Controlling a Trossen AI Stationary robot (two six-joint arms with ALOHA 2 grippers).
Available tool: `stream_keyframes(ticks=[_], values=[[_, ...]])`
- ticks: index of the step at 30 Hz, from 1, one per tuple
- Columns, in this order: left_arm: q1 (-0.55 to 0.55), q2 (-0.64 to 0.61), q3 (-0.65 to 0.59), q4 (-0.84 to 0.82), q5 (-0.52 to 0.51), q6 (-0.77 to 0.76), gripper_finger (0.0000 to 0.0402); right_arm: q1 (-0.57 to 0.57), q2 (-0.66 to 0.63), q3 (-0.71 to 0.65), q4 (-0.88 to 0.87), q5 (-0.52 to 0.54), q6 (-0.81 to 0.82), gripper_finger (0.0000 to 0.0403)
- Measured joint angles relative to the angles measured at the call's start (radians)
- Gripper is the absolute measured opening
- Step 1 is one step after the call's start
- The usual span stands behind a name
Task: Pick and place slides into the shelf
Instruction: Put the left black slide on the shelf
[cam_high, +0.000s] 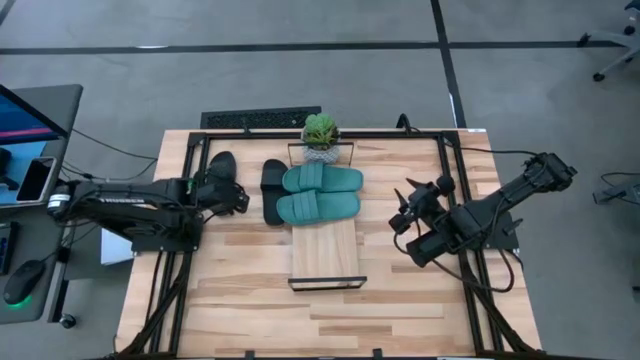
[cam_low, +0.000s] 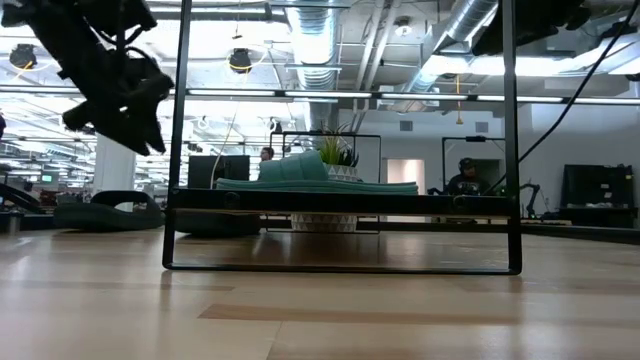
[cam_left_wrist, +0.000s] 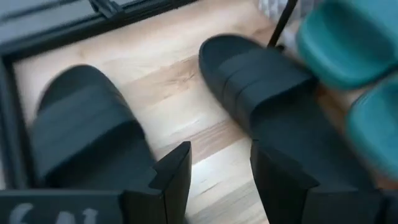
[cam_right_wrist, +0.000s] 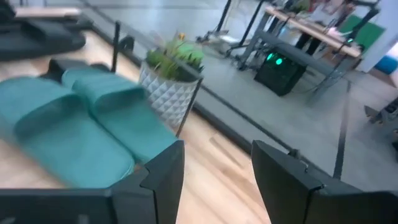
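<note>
The shelf (cam_high: 325, 250) lies along the table's middle. Two teal slides (cam_high: 322, 180) (cam_high: 317, 207) rest side by side across its far end, soles down, and also show in the right wrist view (cam_right_wrist: 56, 137). One black slide (cam_high: 273, 190) lies on the table just left of them. The other black slide (cam_high: 222, 170) lies further left. My left gripper (cam_left_wrist: 221, 168) is open and hangs above the table between the two black slides (cam_left_wrist: 87, 130) (cam_left_wrist: 273, 93). My right gripper (cam_right_wrist: 217, 168) is open and empty, raised to the right of the teal slides.
A small potted plant (cam_high: 320, 133) in a white pot stands at the shelf's far end, close behind the teal slides. A black metal frame (cam_high: 450, 200) runs around the table. In the low view the shelf's near end frame (cam_low: 340, 200) stands upright. The shelf's near half is bare.
</note>
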Motion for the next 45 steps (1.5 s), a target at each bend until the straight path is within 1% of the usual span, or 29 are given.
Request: stream_keyframes(ticks=[2, 6, 10, 14, 21, 23, 31, 36, 39, 43, 45], values=[[0.0, -0.027, -0.032, 0.078, -0.007, -0.023, 0.0155, 0.002, 0.0, 0.0, -0.034, 0.031, 0.06, 0.0178], [0.0, -0.06, -0.077, 0.157, -0.013, -0.032, 0.0155, 0.002, 0.0, 0.0, -0.086, 0.09, 0.165, 0.018], [0.0, -0.063, -0.09, 0.125, -0.016, -0.032, 0.0155, 0.001, 0.0, 0.0, -0.175, 0.146, 0.268, 0.0181], [-0.001, -0.063, -0.09, 0.107, -0.02, -0.032, 0.0155, 0.001, 0.0, 0.0, -0.262, 0.172, 0.391, 0.0178], [0.024, -0.063, -0.09, 0.107, -0.038, 0.041, 0.0155, -0.003, -0.006, 0.0, -0.259, 0.192, 0.398, 0.0172], [0.04, -0.062, -0.09, 0.107, -0.037, 0.084, 0.0155, -0.001, -0.013, 0.0, -0.258, 0.192, 0.393, 0.0171], [0.134, -0.052, -0.072, 0.108, 0.009, 0.212, 0.0155, 0.036, -0.069, 0.0, -0.259, 0.189, 0.38, 0.0173], [0.186, 0.015, -0.071, 0.118, 0.052, 0.236, 0.0155, 0.048, -0.109, 0.0, -0.258, 0.179, 0.38, 0.0172], [0.206, 0.071, -0.071, 0.168, 0.091, 0.223, 0.0155, 0.047, -0.143, 0.0, -0.258, 0.162, 0.38, 0.0175], [0.21, 0.133, -0.071, 0.237, 0.095, 0.227, 0.0155, 0.047, -0.194, 0.0, -0.252, 0.162, 0.38, 0.0178], [0.21, 0.154, -0.071, 0.253, 0.098, 0.256, 0.0155, 0.047, -0.218, 0.0, -0.25, 0.162, 0.38, 0.0178]])
